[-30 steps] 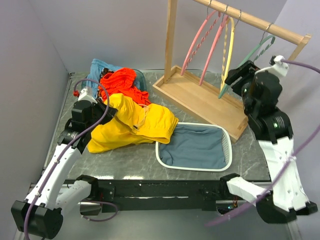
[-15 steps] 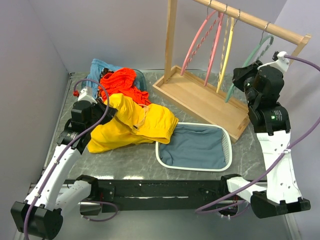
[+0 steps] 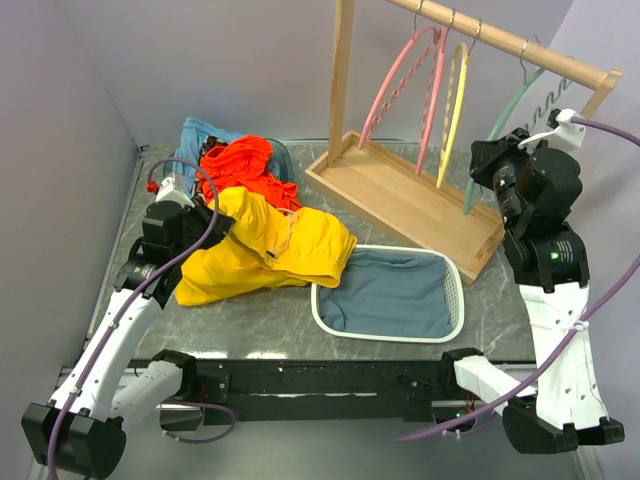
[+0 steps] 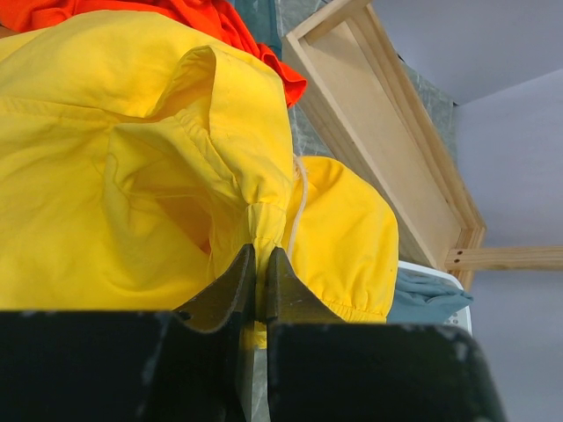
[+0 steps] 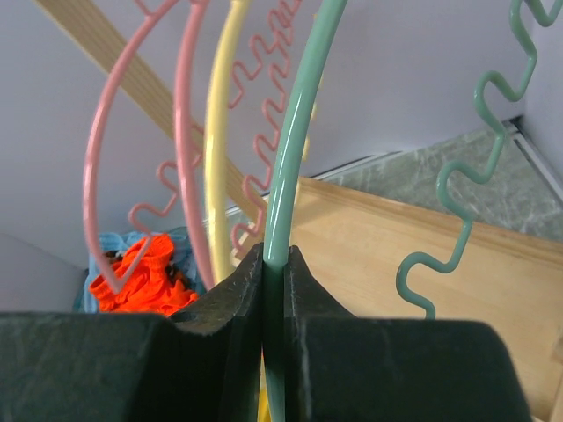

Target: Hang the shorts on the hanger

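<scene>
The yellow shorts (image 3: 270,250) lie crumpled on the table left of centre, and they fill the left wrist view (image 4: 132,158). My left gripper (image 3: 210,218) is shut on a fold of the shorts' fabric near the waistband (image 4: 259,255). The teal-green hanger (image 3: 505,110) hangs by its hook from the right end of the wooden rail. My right gripper (image 3: 488,160) is shut on the hanger's lower arm; in the right wrist view the green arm (image 5: 295,132) runs up from between the jaws (image 5: 274,259), with its wavy inner bar (image 5: 466,185) to the right.
Two pink hangers (image 3: 400,80) and a yellow hanger (image 3: 455,100) hang on the wooden rack (image 3: 400,195). An orange-red garment (image 3: 245,165) and blue cloth (image 3: 200,135) lie behind the shorts. A white basket (image 3: 455,300) holds blue-grey cloth (image 3: 390,295).
The right gripper has closed on the teal hanger's arm. The left arm and shorts have not moved.
</scene>
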